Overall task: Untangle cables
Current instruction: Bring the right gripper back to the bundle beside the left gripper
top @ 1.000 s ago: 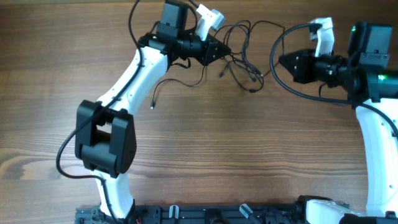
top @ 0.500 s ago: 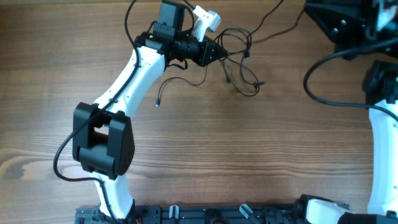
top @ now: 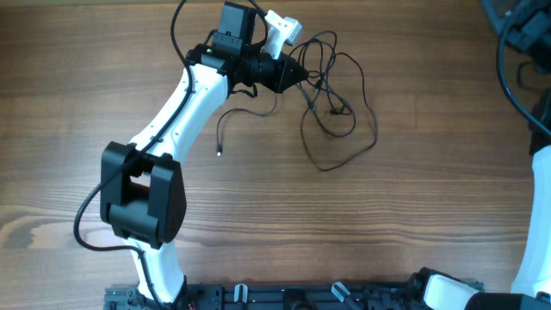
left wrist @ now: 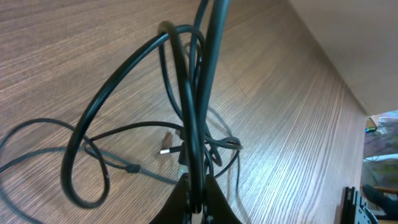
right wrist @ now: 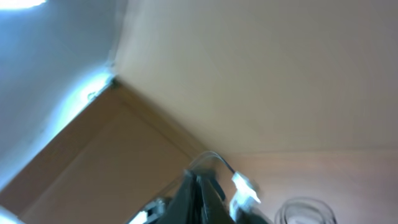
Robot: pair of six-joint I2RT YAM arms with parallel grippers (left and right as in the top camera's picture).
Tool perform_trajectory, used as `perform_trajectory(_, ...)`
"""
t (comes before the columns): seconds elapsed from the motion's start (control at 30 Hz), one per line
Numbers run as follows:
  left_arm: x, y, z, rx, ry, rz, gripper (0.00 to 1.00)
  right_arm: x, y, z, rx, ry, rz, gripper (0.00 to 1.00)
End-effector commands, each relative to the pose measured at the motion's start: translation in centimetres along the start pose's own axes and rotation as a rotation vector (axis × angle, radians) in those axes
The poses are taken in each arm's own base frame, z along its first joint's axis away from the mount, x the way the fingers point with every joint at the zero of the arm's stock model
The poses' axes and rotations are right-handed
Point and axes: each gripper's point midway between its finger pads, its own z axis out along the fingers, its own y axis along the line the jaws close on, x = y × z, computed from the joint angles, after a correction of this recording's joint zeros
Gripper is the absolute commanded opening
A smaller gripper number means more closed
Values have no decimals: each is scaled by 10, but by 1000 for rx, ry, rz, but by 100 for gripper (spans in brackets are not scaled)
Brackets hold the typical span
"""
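Note:
The cables (top: pixel 331 103) are thin black cords in a tangle on the wooden table, with one wide loop (top: pixel 372 129) spreading to the right. A loose cord end (top: pixel 219 151) lies left of the tangle. My left gripper (top: pixel 297 73) is shut on several cable strands at the tangle's upper left. In the left wrist view its jaws (left wrist: pixel 198 202) pinch the strands, and a silver-tipped plug (left wrist: pixel 166 151) lies beyond. My right gripper (right wrist: pixel 198 183) is raised off the table with its jaws together. That view is blurred and shows no cord between them.
The right arm's dark body (top: pixel 525 26) and its thick black wire (top: pixel 508 73) occupy the top right corner. The left arm (top: pixel 142 189) crosses the table's left half. A dark rail (top: pixel 301 297) runs along the front edge.
The right arm rose and swung off to the top right corner. The cord it had stretched up and right now lies on the table as a wide loop. The left gripper stayed put.

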Motion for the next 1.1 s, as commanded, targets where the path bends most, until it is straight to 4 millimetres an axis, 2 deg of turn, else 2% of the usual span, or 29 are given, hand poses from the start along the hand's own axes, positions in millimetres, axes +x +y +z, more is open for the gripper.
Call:
perform_trajectory(0.0, -6, -18, -6, 44, -16, 78, 4, 37, -38, 2, 107, 110, -201, 8)
perform_trajectory(0.07, -5, -33, -5, 119, -17, 119, 4, 58, -61, 0, 197, 171, -220, 15)
perform_trajectory(0.17, -5, -42, -3, 149, -16, 136, 4, 83, -104, -8, 407, 254, -212, 24)
perform_trajectory(0.27, -3, -49, 1, 161, -7, 119, 4, 103, -125, -5, 460, 352, -267, 36)
perform_trajectory(0.4, -1, -59, 6, 180, 6, 94, 4, 127, -133, 17, 402, 450, -332, 40)
perform_trajectory(0.53, -1, -62, 7, 190, 14, 43, 6, 160, -134, 41, 304, 574, -449, 41)
perform_trajectory(0.67, -3, -61, 2, 213, 18, -98, 8, 188, -126, 66, 180, 670, -675, 53)
perform_trajectory(0.8, -4, -66, -5, 279, 17, -131, 5, 187, -132, 80, 213, 685, -849, 54)
perform_trajectory(0.9, -5, -67, -7, 289, 19, -151, 4, 191, -129, 87, 164, 702, -973, 54)
perform_trajectory(1.0, -5, -67, -7, 289, 19, -151, 5, 189, -133, 94, 149, 691, -1022, 52)
perform_trajectory(1.07, -5, -67, -7, 289, 19, -155, 5, 191, -137, 99, 138, 687, -1023, 44)
